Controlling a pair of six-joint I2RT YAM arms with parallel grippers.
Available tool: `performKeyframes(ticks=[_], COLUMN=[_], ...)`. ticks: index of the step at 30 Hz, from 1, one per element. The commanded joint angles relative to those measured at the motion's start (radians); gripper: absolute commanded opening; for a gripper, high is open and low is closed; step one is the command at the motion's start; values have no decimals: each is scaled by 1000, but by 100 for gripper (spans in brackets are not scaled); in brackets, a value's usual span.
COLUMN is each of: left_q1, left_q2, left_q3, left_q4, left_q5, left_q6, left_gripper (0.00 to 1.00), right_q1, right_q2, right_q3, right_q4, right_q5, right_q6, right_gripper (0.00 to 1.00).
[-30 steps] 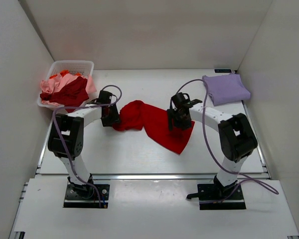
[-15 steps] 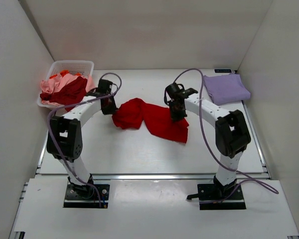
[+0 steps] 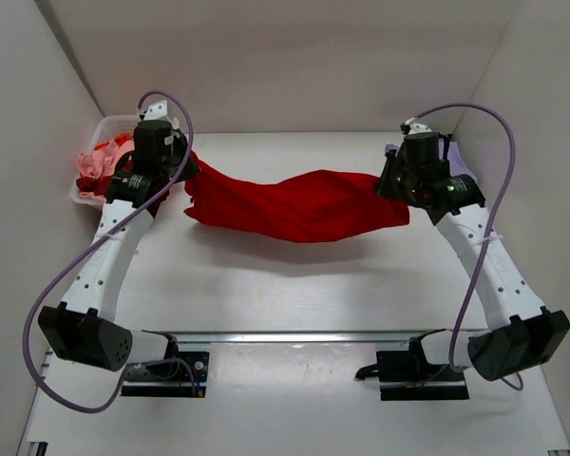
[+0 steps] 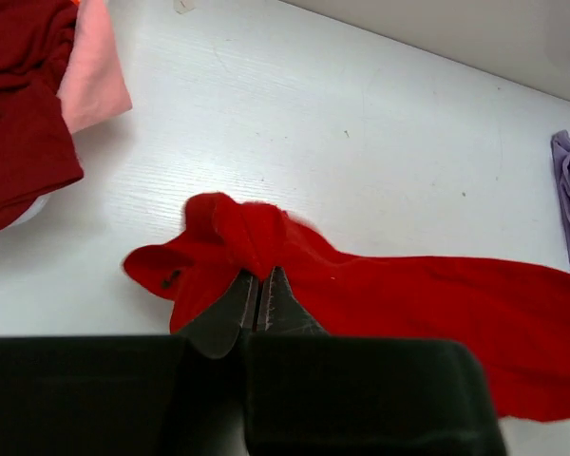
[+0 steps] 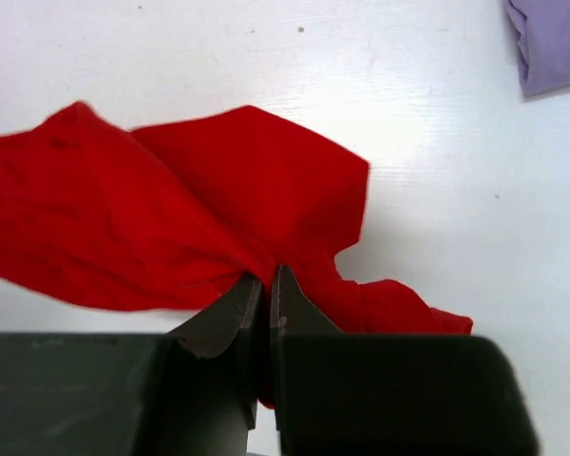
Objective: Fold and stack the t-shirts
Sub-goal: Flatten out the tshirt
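Red t-shirt (image 3: 294,204) hangs stretched sideways over the desk (image 3: 266,285), sagging in the middle. Left end effector (image 4: 262,285) pinches its bunched left end, fingers almost together; right end effector (image 5: 266,290) pinches the opposite end just as tightly.

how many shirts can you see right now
4 at least: red shirt held between the left gripper and right gripper, lavender shirt far right, pink shirt and dark red shirt at the basket far left. More may be hidden there.
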Motion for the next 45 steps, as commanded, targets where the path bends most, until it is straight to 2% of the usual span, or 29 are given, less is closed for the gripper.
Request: performKeyframes(ticks=[1, 7, 11, 15, 18, 28, 33, 36, 39, 41, 45], left_q1=[14, 51, 57, 54, 44, 17, 33, 21, -7, 8, 21], left_q2=[-50, -143, -180, -241, -263, -312, -216, -105, 54, 171, 265], left_q3=[-9, -58, 38, 96, 151, 279, 255, 230, 247, 311, 532], left_q4=[-44, -53, -61, -42, -62, -90, -78, -74, -75, -93, -128], left_q5=[6, -19, -51, -54, -43, -93, 10, 62, 41, 50, 62], left_q6=[21, 26, 29, 26, 32, 46, 49, 69, 118, 127, 133], left_gripper=[0, 0, 0, 0, 0, 0, 0, 0, 0, 0, 0], right_q1=[-48, -125, -222, -260, -291, -400, -380, -282, -222, -193, -164], right_q2=[-45, -166, -252, -330, -363, -413, -298, -199, -56, 30, 163], right_q3=[-32, -75, -95, -92, -86, 15, 69, 32, 66, 124, 352], right_q4=[2, 12, 57, 113, 120, 95, 83, 112, 129, 141, 107], right_q5=[-34, -23, -134, -193, -204, -284, -358, -289, -263, -235, -146], right_q6=[1, -13, -2, -10, -10, -14, -30, -56, -85, -94, -152], right_gripper=[0, 0, 2, 6, 0, 0, 0, 0, 0, 0, 0])
